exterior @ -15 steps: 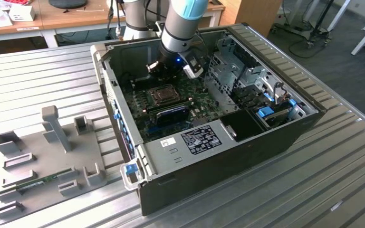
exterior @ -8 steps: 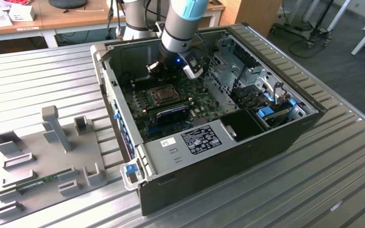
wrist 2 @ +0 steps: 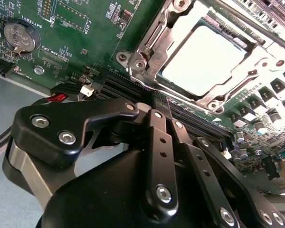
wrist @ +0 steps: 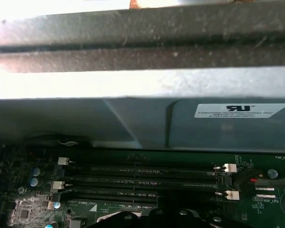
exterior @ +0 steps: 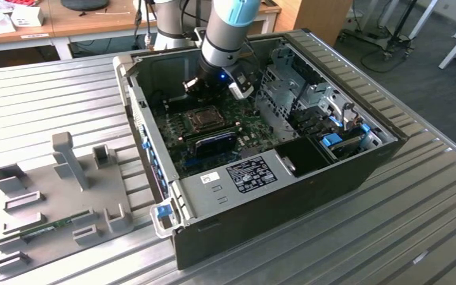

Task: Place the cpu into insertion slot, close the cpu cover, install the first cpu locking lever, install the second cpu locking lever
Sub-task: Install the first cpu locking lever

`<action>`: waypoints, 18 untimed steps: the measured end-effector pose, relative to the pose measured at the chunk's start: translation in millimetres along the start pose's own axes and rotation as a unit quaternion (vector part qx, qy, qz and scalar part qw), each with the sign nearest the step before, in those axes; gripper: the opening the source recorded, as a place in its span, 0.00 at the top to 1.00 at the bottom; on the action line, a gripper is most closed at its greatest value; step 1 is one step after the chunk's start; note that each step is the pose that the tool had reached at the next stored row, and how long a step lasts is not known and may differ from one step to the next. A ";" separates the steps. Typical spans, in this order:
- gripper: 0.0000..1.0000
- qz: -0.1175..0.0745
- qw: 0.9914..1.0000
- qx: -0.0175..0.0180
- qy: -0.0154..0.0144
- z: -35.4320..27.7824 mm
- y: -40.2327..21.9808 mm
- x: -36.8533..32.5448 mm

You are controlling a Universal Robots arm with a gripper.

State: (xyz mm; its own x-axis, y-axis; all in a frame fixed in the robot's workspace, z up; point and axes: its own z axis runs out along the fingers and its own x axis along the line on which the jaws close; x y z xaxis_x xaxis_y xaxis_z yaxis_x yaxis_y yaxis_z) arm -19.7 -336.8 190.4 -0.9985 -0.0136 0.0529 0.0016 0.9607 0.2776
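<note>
Silvery cpu (wrist 2: 203,56) is already sitting in the insertion slot (wrist 2: 228,33), with the cpu cover (wrist 2: 263,64) folded down flat around it. Gripper (wrist 2: 160,103) looks pinched closed with nothing in it, tips right at the black memory slots (wrist 2: 118,81) beside the socket on the green motherboard (wrist 2: 85,42)

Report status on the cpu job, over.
Status: tool low over memory slots, beside socket; cpu in insertion slot; cpu cover down around it.

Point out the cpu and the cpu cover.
cpu (wrist 2: 202,59): second wrist view, centre of its bright top.
cpu cover (wrist 2: 148,46): second wrist view, silvery frame side beside the cpu.
</note>
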 end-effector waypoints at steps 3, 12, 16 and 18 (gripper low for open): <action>0.89 0.000 1.000 0.000 0.000 0.1 0.0 0.0; 0.89 0.001 1.000 0.000 0.002 0.0 0.0 -2.6; 0.89 0.001 1.000 0.000 0.005 -0.2 0.0 -4.8; 0.89 0.002 1.000 0.000 0.005 -0.2 -0.1 -5.5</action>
State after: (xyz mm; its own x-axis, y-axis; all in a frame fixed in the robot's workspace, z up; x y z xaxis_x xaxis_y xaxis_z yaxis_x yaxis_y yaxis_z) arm -14.2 -336.8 190.3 -0.9978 -0.0137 0.0641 0.0047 0.9607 0.2776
